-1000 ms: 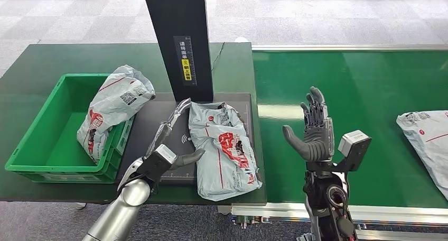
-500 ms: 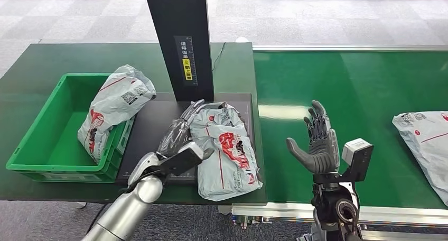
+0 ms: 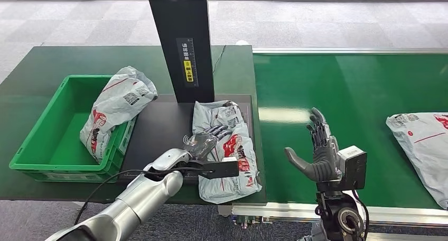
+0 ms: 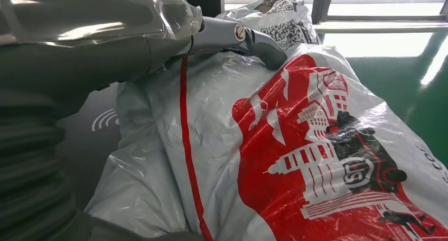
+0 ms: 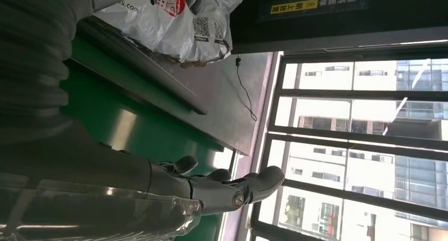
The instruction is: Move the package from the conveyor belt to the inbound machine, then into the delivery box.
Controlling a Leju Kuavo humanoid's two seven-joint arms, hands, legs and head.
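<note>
Grey plastic with red print, the package lies flat on the dark scanner plate of the inbound machine, beneath its black post, presumably so the label faces up for reading. Its long axis runs from the post toward the table's near edge, the QR end pointing at the post and the near end hanging slightly over the plate's front. In the head view the left robot hand rests on top of the package with fingers laid across it; whether it has actually gripped the film I cannot tell, though it looks placed to gather the bag for the green box, which stands just left of the plate with another bag leaning over its rim. The right robot hand hangs released over the belt, fingers apart, holding nothing, probably waiting on the next parcel. From the left wrist view, a grey finger presses the crinkled film near the QR code. From the right wrist view, the right fingers hang splayed above the belt, touching nothing.
</note>
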